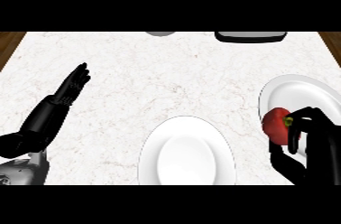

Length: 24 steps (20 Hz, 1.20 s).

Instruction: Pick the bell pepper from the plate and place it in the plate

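The red bell pepper (276, 123) sits at the right of the frame, at the lower left rim of a white plate (303, 94) that reaches the right edge. That looks like the plate it is to be set down on, since the pepper overlaps its rim; whether it rests on the plate or is still held above it cannot be told from this steep view.

The right robot hand (303, 128) comes in from the lower right and is curled round the pepper: fingers arch over its top and right side by the green stem, and the thumb shows below it. The wrap suits a round, smooth thing that would slip out of a mere pinch.

A second white plate (187, 156) lies at the lower middle of the frame with nothing on it, close to the left of the pepper. It is most likely not the goal.

The left robot hand (73, 86) is at the left of the frame, fingers straight and pointing to the upper right, touching nothing and resting clear of the work.

The pale marbled surface (166, 69) carries two partly cropped things at the top edge, too cut off to name.
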Motion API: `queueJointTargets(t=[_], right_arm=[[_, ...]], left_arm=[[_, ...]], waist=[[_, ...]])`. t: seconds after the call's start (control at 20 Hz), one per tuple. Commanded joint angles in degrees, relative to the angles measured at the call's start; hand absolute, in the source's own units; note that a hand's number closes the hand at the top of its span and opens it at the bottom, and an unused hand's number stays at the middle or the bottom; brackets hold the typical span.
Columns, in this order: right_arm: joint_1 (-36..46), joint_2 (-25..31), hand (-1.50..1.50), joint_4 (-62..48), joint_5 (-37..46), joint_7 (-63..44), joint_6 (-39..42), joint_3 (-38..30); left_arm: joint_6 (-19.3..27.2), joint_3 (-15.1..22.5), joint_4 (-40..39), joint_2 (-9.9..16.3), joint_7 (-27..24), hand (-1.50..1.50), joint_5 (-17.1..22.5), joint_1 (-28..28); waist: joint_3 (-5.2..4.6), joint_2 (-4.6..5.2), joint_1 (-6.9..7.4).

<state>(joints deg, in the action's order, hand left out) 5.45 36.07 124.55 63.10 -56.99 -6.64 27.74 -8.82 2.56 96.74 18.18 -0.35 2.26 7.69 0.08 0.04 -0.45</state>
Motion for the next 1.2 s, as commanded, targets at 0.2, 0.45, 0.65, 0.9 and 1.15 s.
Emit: queueJointTargets(t=[0.2,0.45,0.65,0.9,1.15], right_arm=[[-2.6,1.9,1.5,-19.4,-7.8,13.9,-9.8,-13.8],[-1.6,-1.2,1.5,-27.5,-18.2,14.5,-5.8,-17.9],[-1.9,-3.0,-1.5,-37.4,-20.9,24.5,-8.5,-20.4],[2.0,-6.2,-1.5,-45.5,-20.3,35.7,-14.7,-23.2],[1.5,-4.1,-1.5,-49.0,-31.3,50.4,-16.7,-30.4]], left_arm=[[0.0,1.2,1.6,-1.6,-0.9,0.0,-2.4,-2.3],[-0.7,0.7,-2.4,-2.0,-1.1,0.0,-2.7,1.8],[-1.7,-0.9,-0.1,-1.8,1.6,0.0,-1.3,2.2],[-2.2,-2.3,-3.5,-2.3,-1.6,0.0,-2.7,2.0],[-1.6,0.6,3.8,-4.3,5.4,0.0,-2.5,0.7]], waist=[[-0.02,0.05,0.97],[-0.05,0.16,0.69],[-0.04,0.02,0.64],[-0.07,0.01,0.5],[0.0,-0.08,0.68]])
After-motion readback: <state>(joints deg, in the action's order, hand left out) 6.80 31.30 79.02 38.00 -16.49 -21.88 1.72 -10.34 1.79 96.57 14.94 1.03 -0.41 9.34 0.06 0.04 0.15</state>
